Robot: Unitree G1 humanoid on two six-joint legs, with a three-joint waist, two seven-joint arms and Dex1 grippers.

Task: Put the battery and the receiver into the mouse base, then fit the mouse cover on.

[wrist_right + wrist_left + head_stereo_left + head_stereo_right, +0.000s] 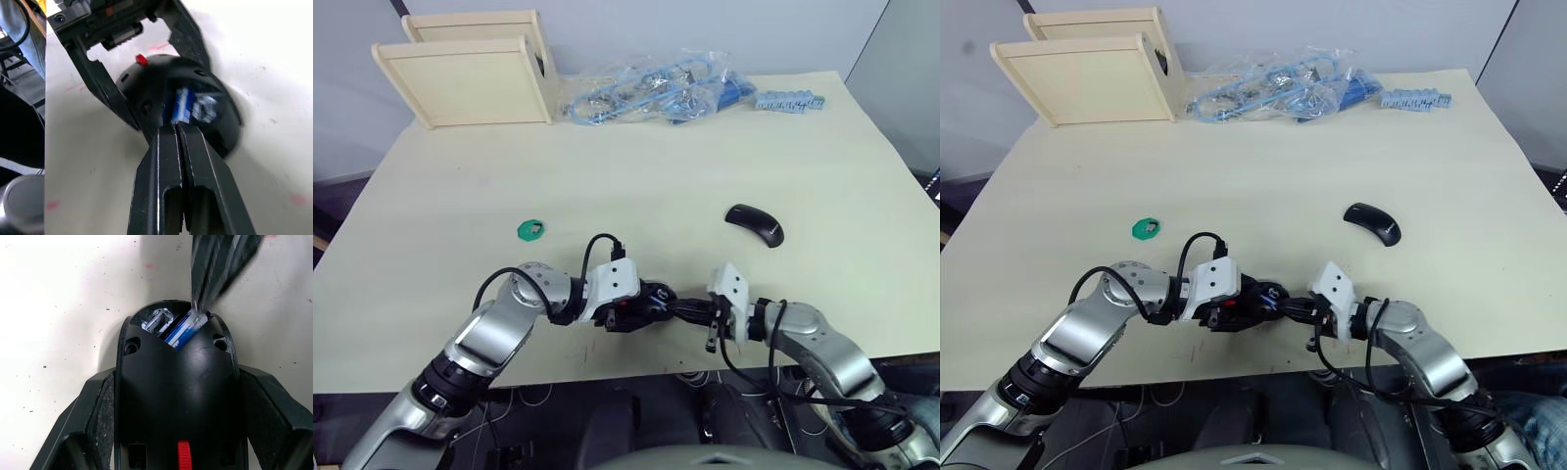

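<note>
Near the table's front edge, my left gripper (pixel 639 305) is shut on the black mouse base (pixel 176 382), one finger on each side; its red patch (pixel 183 454) faces the wrist. The blue battery (pixel 182 329) lies slanted in the base's open recess. A small silver piece (pixel 157 322), the receiver by its look, lies beside it. My right gripper (pixel 174 128) is shut with nothing between its fingers, and its tip is at the battery's (pixel 183 105) end. The glossy black mouse cover (pixel 755 224) lies apart on the table, further back and to the right.
A green round disc (pixel 530 230) lies left of centre. Light wooden boxes (pixel 470 73) stand at the back left. Clear bags of blue parts (pixel 656 90) and a blue strip (pixel 790 101) lie along the back. The table's front edge (pixel 607 367) is close below both grippers.
</note>
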